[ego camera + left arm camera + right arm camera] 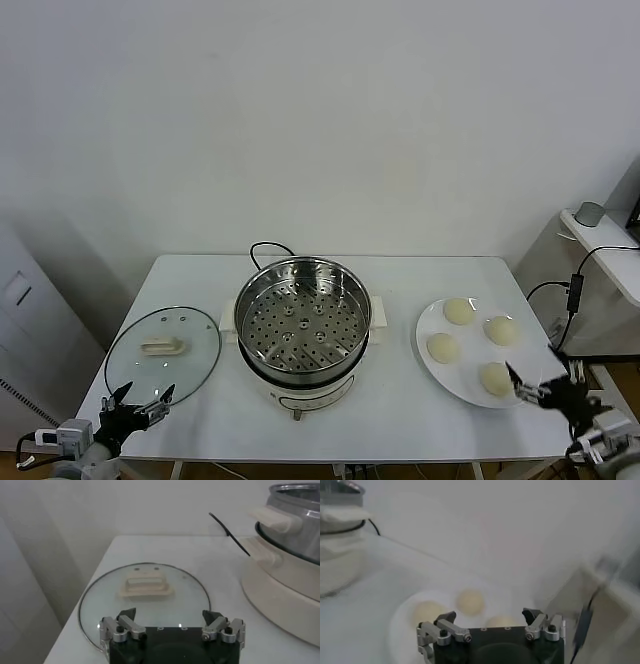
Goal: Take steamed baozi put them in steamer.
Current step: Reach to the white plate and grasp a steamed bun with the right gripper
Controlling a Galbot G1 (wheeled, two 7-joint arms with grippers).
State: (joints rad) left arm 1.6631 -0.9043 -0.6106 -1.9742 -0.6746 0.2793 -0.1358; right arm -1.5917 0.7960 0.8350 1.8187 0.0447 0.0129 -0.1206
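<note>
Nearest the head camera, the left end effector [139, 404] sits at about 7 o'clock of the scene, at the front left corner of the surface [400, 405], its fingers spread wide with nothing between them. The right end effector [546, 383] sits at about 5 o'clock, at the front right edge, likewise wide open and holding nothing.

The white surface carries everything else. The steamer [303, 325] stands at its centre: a shiny steel pot with a perforated tray inside, on a white base with side handles, and a black cord [268, 247] looping out at its 12 o'clock. The tray shows no buns in it.

At the steamer's 9 o'clock lies a round glass lid [163, 354], flat on the surface, a cream handle on its middle. The left end effector [173, 625] hovers just beside the lid's near rim, at its 6 o'clock.

At the steamer's 3 o'clock lies a flat white plate [432, 322]. On it rest the four steamed baozi [459, 311], spaced apart at roughly 11, 2, 8 and 5 o'clock of the plate. The right end effector [491, 621] is beside the plate's rim at 4 o'clock, but well above the level of the buns.
</note>
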